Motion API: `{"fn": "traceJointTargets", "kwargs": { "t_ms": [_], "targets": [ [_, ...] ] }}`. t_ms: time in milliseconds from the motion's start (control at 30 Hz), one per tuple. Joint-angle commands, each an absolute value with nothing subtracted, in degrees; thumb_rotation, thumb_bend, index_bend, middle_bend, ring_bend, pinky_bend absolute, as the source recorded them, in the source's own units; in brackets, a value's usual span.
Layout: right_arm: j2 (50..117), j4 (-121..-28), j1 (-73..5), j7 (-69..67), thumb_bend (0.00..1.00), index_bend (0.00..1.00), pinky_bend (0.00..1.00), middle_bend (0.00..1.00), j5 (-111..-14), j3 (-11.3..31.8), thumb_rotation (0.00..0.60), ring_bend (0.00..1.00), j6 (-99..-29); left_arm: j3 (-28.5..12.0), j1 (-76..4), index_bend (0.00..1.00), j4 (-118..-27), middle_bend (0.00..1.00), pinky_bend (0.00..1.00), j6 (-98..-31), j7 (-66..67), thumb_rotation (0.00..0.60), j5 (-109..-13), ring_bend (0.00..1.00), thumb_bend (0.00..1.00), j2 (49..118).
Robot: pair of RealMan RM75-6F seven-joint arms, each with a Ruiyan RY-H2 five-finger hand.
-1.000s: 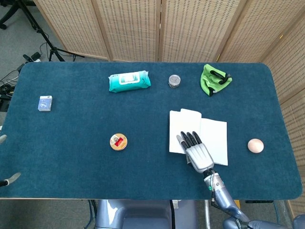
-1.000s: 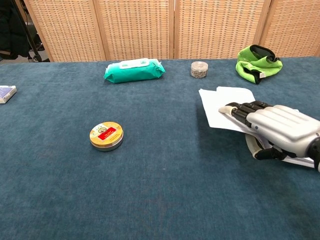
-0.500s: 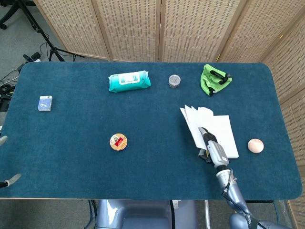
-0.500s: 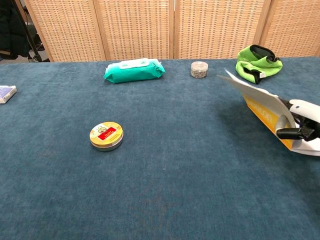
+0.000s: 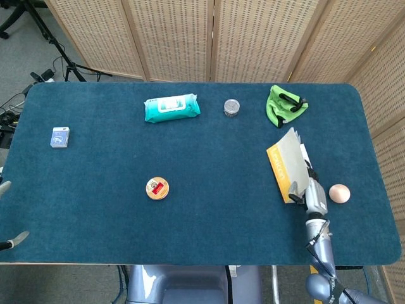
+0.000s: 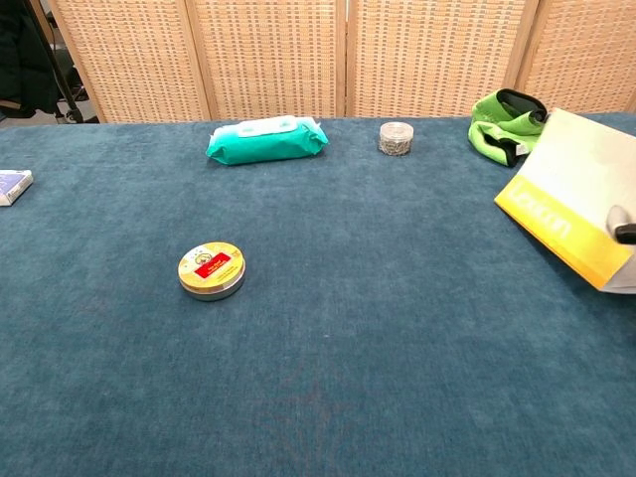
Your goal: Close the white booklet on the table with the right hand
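The white booklet (image 5: 288,163) lies on the right side of the table, its left half folded up and tilted over to the right, showing a grey cover with a yellow band (image 6: 568,203). My right hand (image 5: 314,197) is at the booklet's near right corner and grips the raised half, with the thumb (image 5: 293,187) on the cover. In the chest view only a dark bit of that hand (image 6: 625,229) shows at the right edge. The pages underneath are mostly hidden. Of my left hand, two pale fingertips (image 5: 15,237) show, spread apart, at the far left edge, holding nothing.
A pink egg-shaped ball (image 5: 339,193) sits just right of the hand. A green cloth bundle (image 5: 284,105) and a small jar (image 5: 231,107) lie behind the booklet. A teal wipes pack (image 5: 171,107), a round tin (image 5: 157,188) and a small blue box (image 5: 59,137) lie further left.
The right hand went from lying flat on the open pages to gripping the left half, then swung it up and over to the right. The hand itself moved right.
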State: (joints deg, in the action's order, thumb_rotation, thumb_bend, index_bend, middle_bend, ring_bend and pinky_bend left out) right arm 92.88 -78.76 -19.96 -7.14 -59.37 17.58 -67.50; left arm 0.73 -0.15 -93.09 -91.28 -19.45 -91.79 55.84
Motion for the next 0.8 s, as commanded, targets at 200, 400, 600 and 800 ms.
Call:
{"fn": "traceJointTargets", "kwargs": {
  "t_ms": [200,400,600,800],
  "targets": [
    [97.04,-65.96,-21.38,8.44,0.4,0.0,0.0,0.0,-60.18,19.51,0.6,0.0,-77.27,0.73,-0.21,0.0,-93.26,0.0,0.0,-91.11,-19.08,0.6,-91.76,0.0,0.0,55.85],
    [95.55,-64.51,-20.77,12.9,0.24,0.0,0.0,0.0,-62.07,19.44,0.6,0.0,-81.67,0.69,-0.15,0.0,-93.4,0.0,0.0,-91.15,-18.81,0.6,-91.62,0.0,0.0,55.94],
    [88.52,-71.36,-15.78,8.39,0.05,0.0,0.0,0.0,-71.33,15.37,0.6,0.0,-90.55,0.61,-0.21,0.0,-93.59,0.0,0.0,-91.12,-17.94,0.6,-91.61,0.0,0.0,56.17],
    [75.41,-82.51,-10.76,1.12,0.0,0.0,0.0,0.0,-81.21,6.1,0.6,0.0,-89.31,0.38,-0.4,0.0,-93.7,0.0,0.0,-90.66,-16.69,0.6,-91.06,0.0,0.0,56.52]
  ]
}}
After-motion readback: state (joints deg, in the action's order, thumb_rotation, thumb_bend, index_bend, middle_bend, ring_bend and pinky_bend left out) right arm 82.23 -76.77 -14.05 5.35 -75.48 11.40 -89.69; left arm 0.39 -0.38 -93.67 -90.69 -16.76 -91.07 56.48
